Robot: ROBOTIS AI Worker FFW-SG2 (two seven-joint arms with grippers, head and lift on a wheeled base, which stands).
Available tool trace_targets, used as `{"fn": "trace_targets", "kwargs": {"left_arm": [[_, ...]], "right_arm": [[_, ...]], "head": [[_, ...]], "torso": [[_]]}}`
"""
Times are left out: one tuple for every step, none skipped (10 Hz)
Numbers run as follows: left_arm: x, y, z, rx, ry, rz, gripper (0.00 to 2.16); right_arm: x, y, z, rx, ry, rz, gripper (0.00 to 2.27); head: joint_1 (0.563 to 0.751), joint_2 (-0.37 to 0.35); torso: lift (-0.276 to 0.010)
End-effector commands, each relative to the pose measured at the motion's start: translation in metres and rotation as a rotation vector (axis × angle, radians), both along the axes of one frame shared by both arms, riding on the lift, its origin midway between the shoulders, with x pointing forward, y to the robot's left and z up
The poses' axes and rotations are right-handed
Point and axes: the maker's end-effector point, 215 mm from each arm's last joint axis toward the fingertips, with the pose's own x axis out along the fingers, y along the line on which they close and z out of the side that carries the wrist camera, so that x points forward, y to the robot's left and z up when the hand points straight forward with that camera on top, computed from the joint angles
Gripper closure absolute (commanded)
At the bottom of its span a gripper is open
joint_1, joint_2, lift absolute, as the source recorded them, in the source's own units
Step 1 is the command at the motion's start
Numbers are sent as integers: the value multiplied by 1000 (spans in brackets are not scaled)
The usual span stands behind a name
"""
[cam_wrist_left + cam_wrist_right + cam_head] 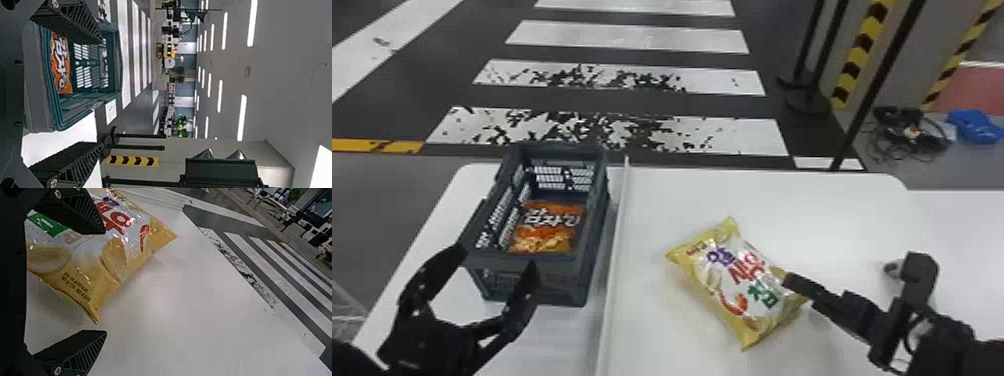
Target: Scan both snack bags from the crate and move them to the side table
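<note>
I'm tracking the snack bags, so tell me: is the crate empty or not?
Not empty: an orange snack bag lies inside the crate, visible through its open top.

I see one crate [562,272] near the far left corner of the worktop [832,225], and count two snack bags: one orange bag [547,232] inside, one yellow bag [732,280] farther from the left edge.

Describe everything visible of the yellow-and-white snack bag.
The puffed, glossy yellow-and-white snack bag, apparently plastic film, looks sealed and bears purple, red and green lettering. It lies face up, askew, on the white table, right of the dark grey slotted crate. One finger of the black right gripper overlaps it in view; contact is unclear.
</note>
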Motion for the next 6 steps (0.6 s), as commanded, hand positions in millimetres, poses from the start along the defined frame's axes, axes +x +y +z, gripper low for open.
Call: {"fn": "trace_targets", "kwargs": {"left_arm": [[0,1,-3,1,5,3,80],[0,0,-4,-1,6,0,80],[0,-1,-5,-3,8,1,80],[0,-1,-4,-3,6,-1,80],[0,0,-7,-3,10,1,80],[0,1,-9,-2,15,3,80]], "right_arm": [[-1,-6,-6,-9,8,-7,90],[-2,-4,-9,-5,15,-1,90],[-1,5,-8,4,13,16,90],[1,11,-9,8,13,24,100],[3,15,-10,16,16,32,137],[3,17,-15,11,28,38,394]], "head": [[695,-52],[695,-58],[695,-61],[695,-54],[695,-50],[695,-41]], "torso": [[-99],[-99],[-99],[-99],[-99],[-99]]}}
